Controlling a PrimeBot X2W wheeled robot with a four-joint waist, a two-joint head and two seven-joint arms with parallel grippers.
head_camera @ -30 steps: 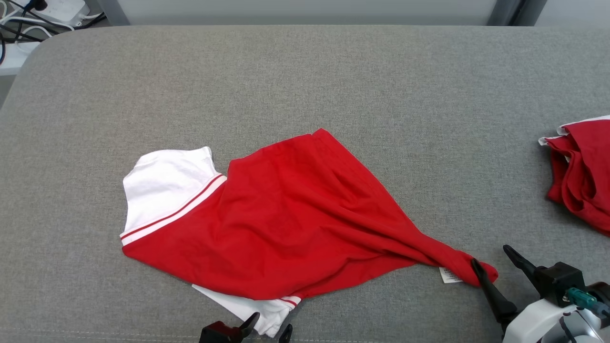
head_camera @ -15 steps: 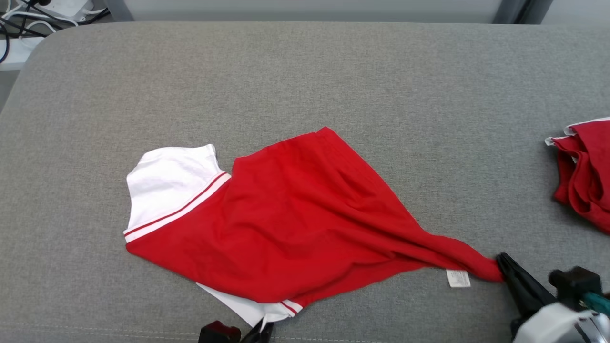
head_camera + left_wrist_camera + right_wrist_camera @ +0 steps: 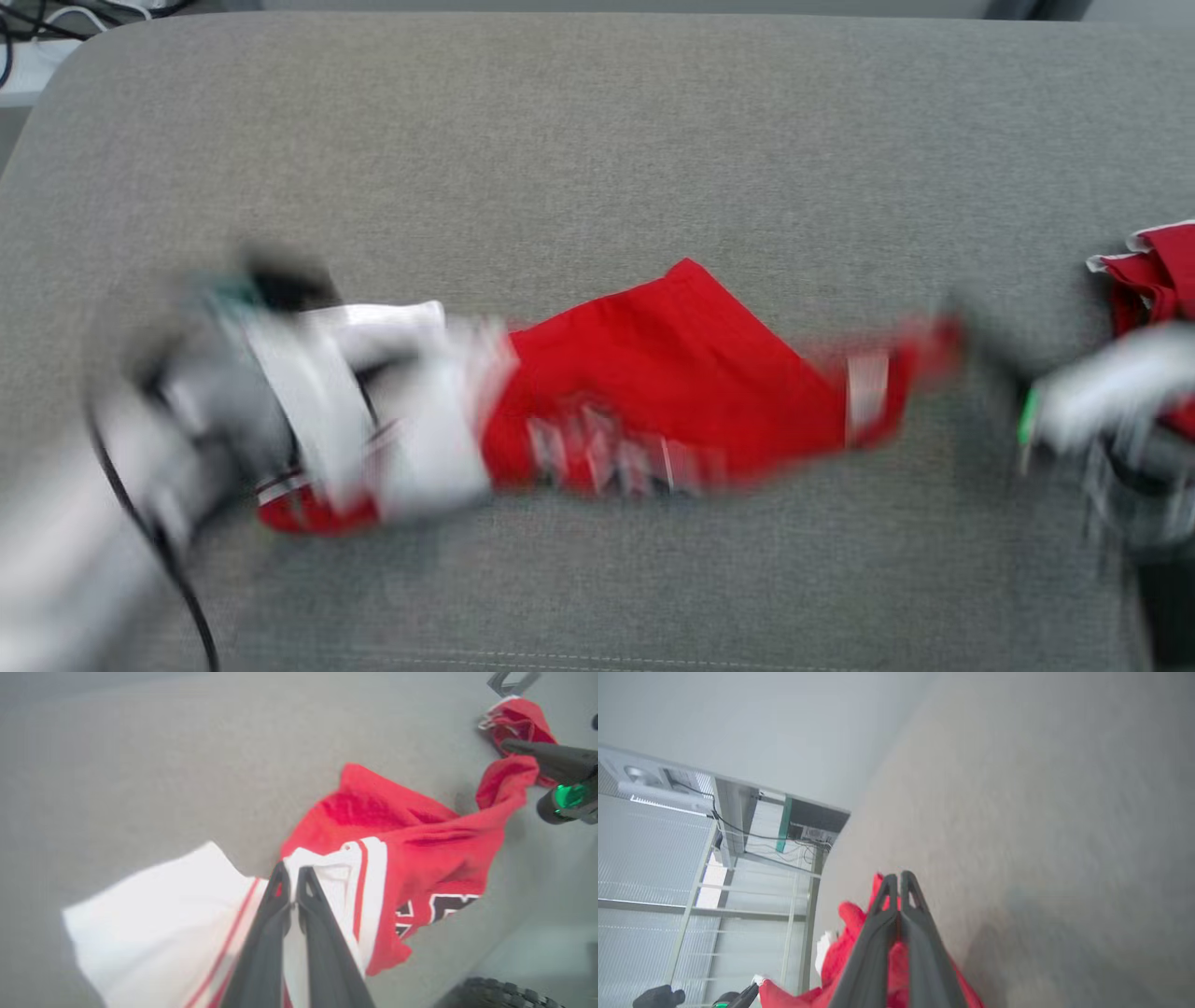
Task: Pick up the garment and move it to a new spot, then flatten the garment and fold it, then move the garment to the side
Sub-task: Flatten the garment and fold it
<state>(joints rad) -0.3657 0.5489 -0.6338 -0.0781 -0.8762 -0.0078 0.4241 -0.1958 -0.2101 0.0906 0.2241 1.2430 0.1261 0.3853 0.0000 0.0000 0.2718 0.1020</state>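
Above grey fabric surface (image 3: 597, 140), red-and-white cotton jersey (image 3: 672, 392) was just clamped and stretched between left claw (image 3: 292, 877) and right claw (image 3: 899, 882); relocation judged begun.

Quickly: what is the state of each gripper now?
Left gripper: shut on the white edge of the garment.
Right gripper: shut on its red corner.
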